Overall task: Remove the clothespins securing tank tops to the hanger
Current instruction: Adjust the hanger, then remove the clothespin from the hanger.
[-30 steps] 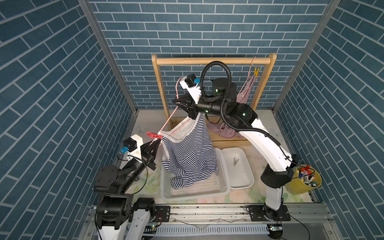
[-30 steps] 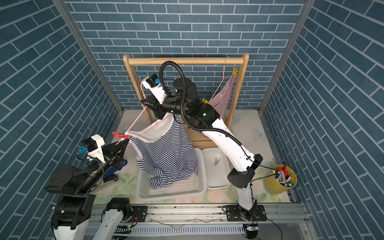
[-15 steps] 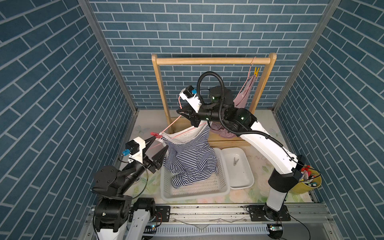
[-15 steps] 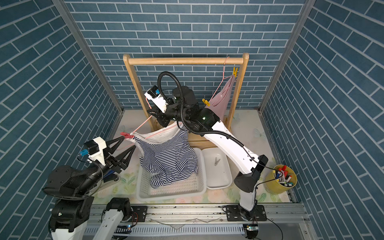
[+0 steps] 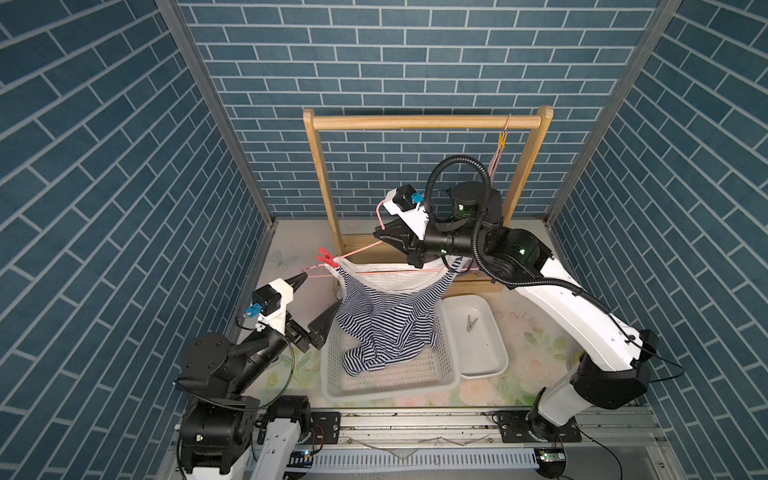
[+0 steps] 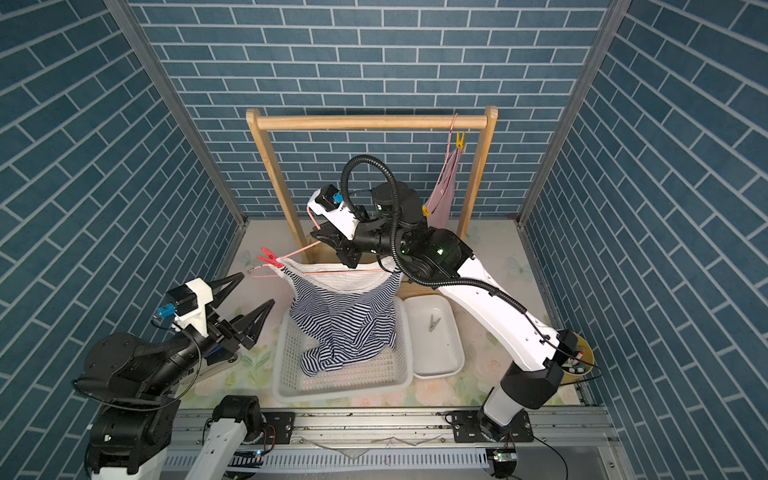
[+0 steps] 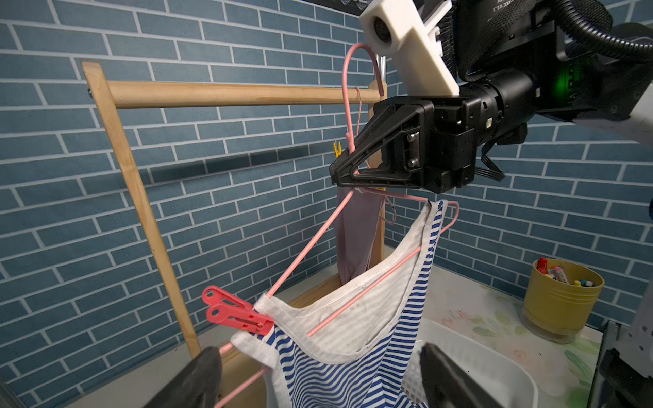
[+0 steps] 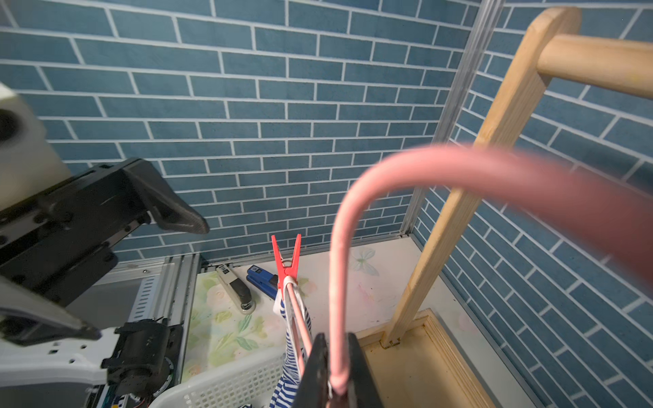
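Loosely, the striped tank top [image 5: 386, 316] sags into a white lattice basket [image 5: 415, 370] mid-frame. Right gripper [image 5: 377, 234] pinches the thin pink hanger [image 5: 359, 250]; left gripper [image 5: 319, 293] gapes near the red clothespin [image 5: 326, 257].

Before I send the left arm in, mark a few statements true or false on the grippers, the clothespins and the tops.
1. The right gripper is shut on the pink hanger. True.
2. The left gripper grips the red clothespin. False: its jaws stand open and empty, and the pin clips the striped tank top to the hanger.
3. A grey clothespin lies in the white tray. True.
4. The striped tank top hangs clear of the basket. False: its lower part lies in the basket.
5. A yellow clothespin sits atop the pink tank top. True.
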### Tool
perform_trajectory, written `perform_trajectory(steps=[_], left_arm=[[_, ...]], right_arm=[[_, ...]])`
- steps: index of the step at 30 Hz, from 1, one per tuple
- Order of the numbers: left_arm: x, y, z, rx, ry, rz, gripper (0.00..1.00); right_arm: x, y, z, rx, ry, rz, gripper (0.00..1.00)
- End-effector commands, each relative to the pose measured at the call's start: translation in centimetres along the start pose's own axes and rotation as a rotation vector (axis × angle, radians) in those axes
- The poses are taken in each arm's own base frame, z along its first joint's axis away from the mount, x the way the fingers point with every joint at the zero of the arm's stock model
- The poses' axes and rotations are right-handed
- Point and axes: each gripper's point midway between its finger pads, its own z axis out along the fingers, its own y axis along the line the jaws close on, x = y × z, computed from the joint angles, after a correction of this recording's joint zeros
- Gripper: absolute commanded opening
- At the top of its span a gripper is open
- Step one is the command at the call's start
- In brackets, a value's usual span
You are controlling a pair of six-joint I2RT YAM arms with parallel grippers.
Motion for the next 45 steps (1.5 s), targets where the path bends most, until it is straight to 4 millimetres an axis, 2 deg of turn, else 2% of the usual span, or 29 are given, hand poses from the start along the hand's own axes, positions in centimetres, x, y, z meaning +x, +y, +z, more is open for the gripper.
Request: perform_trajectory(steps=[1, 7, 12, 18, 22, 26, 29, 33, 40, 45], left_arm=[[-0.4, -0.9, -0.1, 0.053, 0.014, 0.019, 0.96], [-1.1, -2.1, 0.1, 0.132, -0.017, 0.039, 0.99], [-1.8, -2.3, 0.4, 0.162, -0.038, 0.055, 0.99], [-2.5, -3.7, 1.1, 0.304, -0.059, 0.069, 0.98], [-3.2, -5.3, 0.9, 0.435, -0.076, 0.052, 0.95], [-2.7, -5.9, 0.9, 0.479, -0.039, 0.048, 0.90], [-2.5, -6.4, 0.7, 0.529, -0.019, 0.036, 0.82], [-2.0, -6.2, 1.1, 0.527, 0.008, 0.023, 0.76], [-1.2, -5.6, 1.7, 0.506, 0.027, 0.000, 0.75], [-1.6, -5.5, 1.7, 0.503, 0.007, 0.000, 0.75]], right_arm=[[-1.4, 1.8, -3.0, -0.148, -0.064, -0.079, 0.00], [-1.6, 3.0, -6.2, -0.275, -0.090, -0.127, 0.00], [-1.7, 4.2, -7.6, -0.348, -0.092, -0.139, 0.00], [-2.1, 4.7, -8.1, -0.396, -0.115, -0.141, 0.00], [-2.3, 4.6, -8.2, -0.389, -0.122, -0.148, 0.00], [-2.6, 4.5, -8.2, -0.391, -0.133, -0.150, 0.00], [-2.6, 4.4, -8.0, -0.389, -0.135, -0.149, 0.00], [-2.7, 4.3, -7.9, -0.390, -0.138, -0.149, 0.00], [-2.8, 4.6, -8.3, -0.402, -0.150, -0.156, 0.00], [-2.5, 4.9, -8.2, -0.419, -0.147, -0.148, 0.00]])
